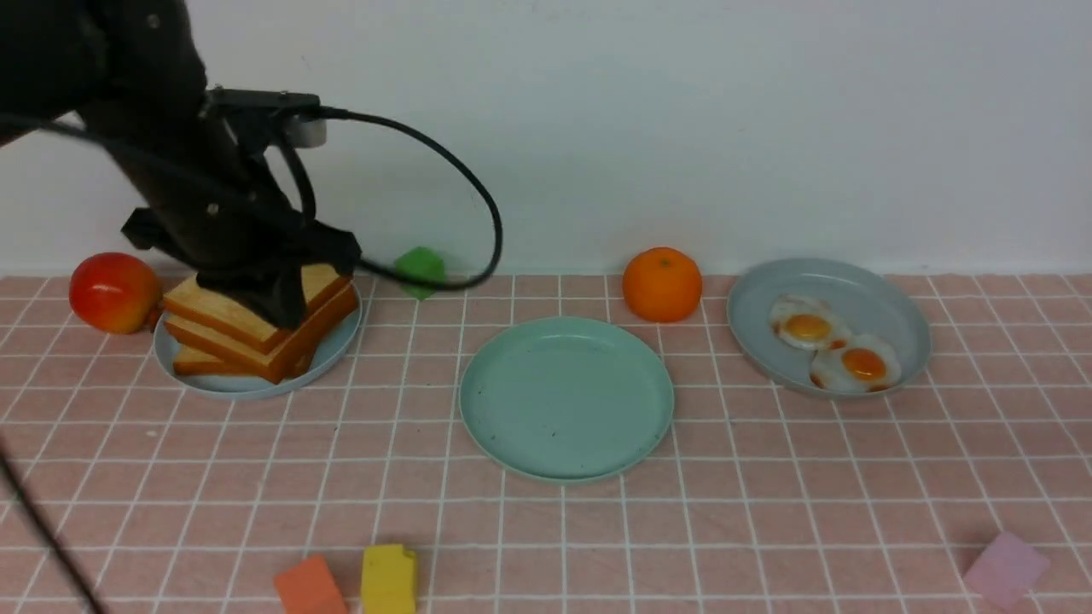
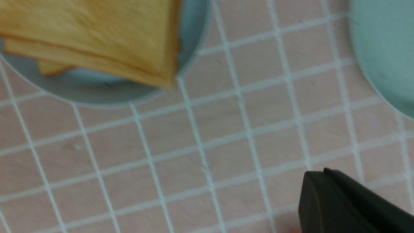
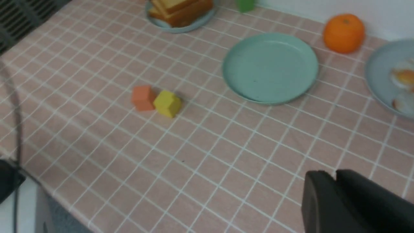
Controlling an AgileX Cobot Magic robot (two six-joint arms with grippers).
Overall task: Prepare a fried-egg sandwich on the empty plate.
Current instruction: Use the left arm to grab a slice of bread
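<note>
The mint-green plate (image 1: 566, 396) sits in the middle of the pink tiled surface (image 1: 734, 512) with nothing on it. To its left, a pale blue plate (image 1: 247, 385) carries a stack of toast slices (image 1: 230, 328). The left claw (image 1: 275, 309) is in the air, above and in front of the toast, its fingers closed together. The wrist view shows nothing between them. To the right, a grey-blue plate (image 1: 887, 298) holds two fried eggs (image 1: 832, 345) lying side by side, touching. An orange (image 1: 662, 284) stands between the two plates near the wall, an apple (image 1: 113, 292) is just beside the toast plate, and a green block (image 1: 420, 270) lies behind. The right claw (image 3: 336, 194) hangs over the bare front part of the surface, empty, its fingers close together, though I cannot tell whether they are fully closed.
</note>
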